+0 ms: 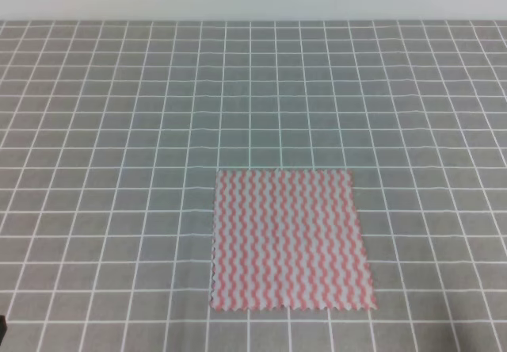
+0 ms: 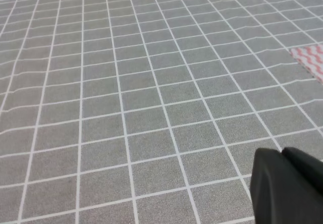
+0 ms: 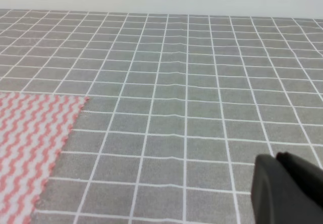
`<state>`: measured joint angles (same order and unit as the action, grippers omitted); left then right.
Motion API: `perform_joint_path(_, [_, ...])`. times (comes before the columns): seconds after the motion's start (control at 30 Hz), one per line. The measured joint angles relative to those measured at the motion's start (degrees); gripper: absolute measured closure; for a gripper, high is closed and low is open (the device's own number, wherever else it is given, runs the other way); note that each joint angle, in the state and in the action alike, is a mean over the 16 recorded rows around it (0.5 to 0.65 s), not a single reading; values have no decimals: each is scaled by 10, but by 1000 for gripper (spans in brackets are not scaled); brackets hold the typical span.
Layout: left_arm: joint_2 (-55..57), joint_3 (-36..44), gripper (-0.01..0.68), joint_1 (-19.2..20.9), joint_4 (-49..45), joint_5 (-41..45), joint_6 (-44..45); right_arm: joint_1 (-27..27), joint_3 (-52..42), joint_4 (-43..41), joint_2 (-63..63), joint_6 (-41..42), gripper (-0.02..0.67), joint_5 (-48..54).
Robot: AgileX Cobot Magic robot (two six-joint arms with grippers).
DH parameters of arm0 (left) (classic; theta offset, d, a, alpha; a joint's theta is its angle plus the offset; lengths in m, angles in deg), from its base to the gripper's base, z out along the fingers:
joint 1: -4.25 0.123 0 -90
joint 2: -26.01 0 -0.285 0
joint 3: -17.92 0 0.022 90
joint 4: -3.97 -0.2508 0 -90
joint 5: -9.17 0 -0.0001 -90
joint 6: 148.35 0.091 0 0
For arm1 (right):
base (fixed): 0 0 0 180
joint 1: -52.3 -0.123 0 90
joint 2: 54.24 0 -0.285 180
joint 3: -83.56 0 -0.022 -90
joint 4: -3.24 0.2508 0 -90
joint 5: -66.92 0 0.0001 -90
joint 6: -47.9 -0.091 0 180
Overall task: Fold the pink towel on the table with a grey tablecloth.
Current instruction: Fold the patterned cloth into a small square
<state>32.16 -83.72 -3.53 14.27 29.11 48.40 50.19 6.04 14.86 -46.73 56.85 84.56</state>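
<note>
The pink towel [image 1: 291,239] lies flat on the table with a grey tablecloth [image 1: 119,130]. It sits ahead and right of the left gripper [image 2: 287,183], ahead and left of the right gripper [image 3: 287,186], apparently touching neither.

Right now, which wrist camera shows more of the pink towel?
The right wrist camera: the towel fills its lower left, while the left one catches only a corner.

pink towel [image 3: 30,148] flat on grey tablecloth [image 3: 192,108], dark hand [image 3: 285,188] lower right
</note>
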Motion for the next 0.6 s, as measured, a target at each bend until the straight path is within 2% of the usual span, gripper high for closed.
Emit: perform_joint_path(0.6, [-4, 3, 673, 0, 0, -2, 0, 0, 0, 0, 1, 0, 667, 0])
